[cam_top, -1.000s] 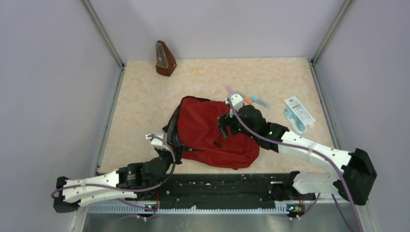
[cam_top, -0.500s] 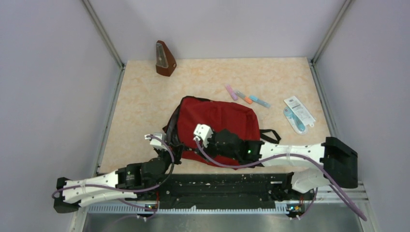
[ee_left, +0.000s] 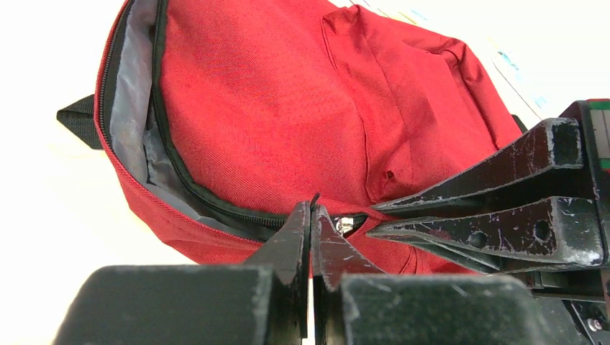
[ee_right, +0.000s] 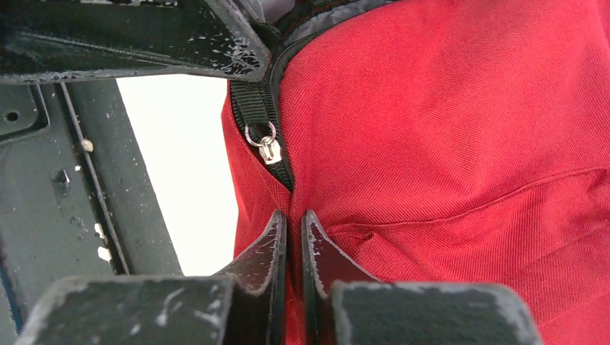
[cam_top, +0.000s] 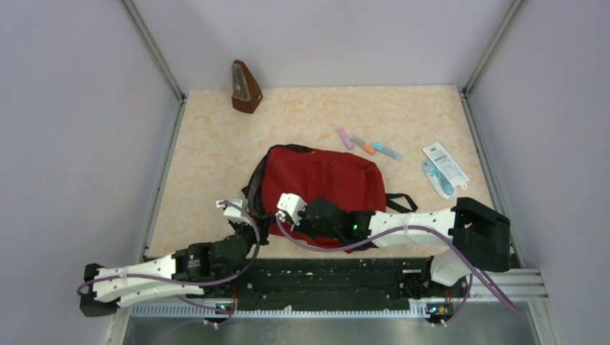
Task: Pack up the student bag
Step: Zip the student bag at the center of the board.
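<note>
Preparation, by my reckoning: the student bag (cam_top: 324, 187) lies flat mid-table, its main zip parted along one side, with only grey lining (ee_left: 133, 108) showing inside. The left gripper (ee_left: 312, 208) is clamped tight at the black trim on the near corner. The right gripper (ee_right: 293, 215) has its jaws almost together just below the zip pull (ee_right: 267, 147), and I can't tell if cloth is caught. The next move calls for spreading the mouth wider. Pens (cam_top: 367, 146) and a packet (cam_top: 444, 167) lie outside, beyond the bag.

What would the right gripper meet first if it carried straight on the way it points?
The right gripper is at the bag, on its zipper seam. Just ahead, slightly left, lies the zipper pull, probably the first thing met, though depth is unclear.
</note>
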Controlling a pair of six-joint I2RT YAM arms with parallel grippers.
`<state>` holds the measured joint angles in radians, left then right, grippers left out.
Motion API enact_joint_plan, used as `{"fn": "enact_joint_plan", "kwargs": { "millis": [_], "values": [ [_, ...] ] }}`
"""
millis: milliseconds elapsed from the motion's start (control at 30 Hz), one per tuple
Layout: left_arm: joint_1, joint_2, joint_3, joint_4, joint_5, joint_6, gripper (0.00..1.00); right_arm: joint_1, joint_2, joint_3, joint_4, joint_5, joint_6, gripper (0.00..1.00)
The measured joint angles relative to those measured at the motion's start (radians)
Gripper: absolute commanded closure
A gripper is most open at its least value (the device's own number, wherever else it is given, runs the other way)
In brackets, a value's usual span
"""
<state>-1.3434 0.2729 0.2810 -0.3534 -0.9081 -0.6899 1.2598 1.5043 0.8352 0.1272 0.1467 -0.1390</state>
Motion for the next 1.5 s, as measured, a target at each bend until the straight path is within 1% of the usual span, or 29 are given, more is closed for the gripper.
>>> {"fn": "enact_joint_plan", "kwargs": {
  "millis": [200, 367, 467, 600, 700, 800, 1100, 1233, 1500],
  "values": [
    [0.003, 0.027, 0.009, 0.003, -0.014, 0.002, 1.0, 0.005, -0.013, -0.004, -0.003, 0.036, 0.011, 1.0],
    [0.023, 0.122, 0.027, 0.056, -0.011, 0.013, 1.0, 0.009, -0.091, -0.034, -0.029, 0.07, 0.029, 1.0],
    [0.061, 0.182, 0.039, 0.106, 0.026, 0.032, 1.0, 0.009, -0.132, -0.056, -0.051, 0.087, 0.04, 1.0],
    [0.22, 0.245, 0.052, 0.178, 0.161, 0.066, 1.0, 0.01, -0.174, -0.083, -0.08, 0.111, 0.058, 1.0],
    [0.315, 0.262, 0.067, 0.206, 0.232, 0.092, 1.0, 0.01, -0.191, -0.092, -0.096, 0.134, 0.072, 1.0],
    [0.389, 0.262, 0.092, 0.211, 0.291, 0.11, 1.0, 0.01, -0.203, -0.098, -0.109, 0.16, 0.092, 1.0],
    [0.608, 0.227, 0.107, 0.183, 0.385, 0.139, 1.0, 0.01, -0.284, -0.14, -0.157, 0.224, 0.163, 1.0],
    [0.69, 0.238, 0.105, 0.191, 0.484, 0.139, 1.0, 0.01, -0.332, -0.155, -0.173, 0.227, 0.188, 1.0],
    [0.892, 0.411, 0.105, 0.327, 0.712, 0.151, 1.0, 0.01, -0.425, -0.195, -0.205, 0.237, 0.229, 1.0]
  ]
}}
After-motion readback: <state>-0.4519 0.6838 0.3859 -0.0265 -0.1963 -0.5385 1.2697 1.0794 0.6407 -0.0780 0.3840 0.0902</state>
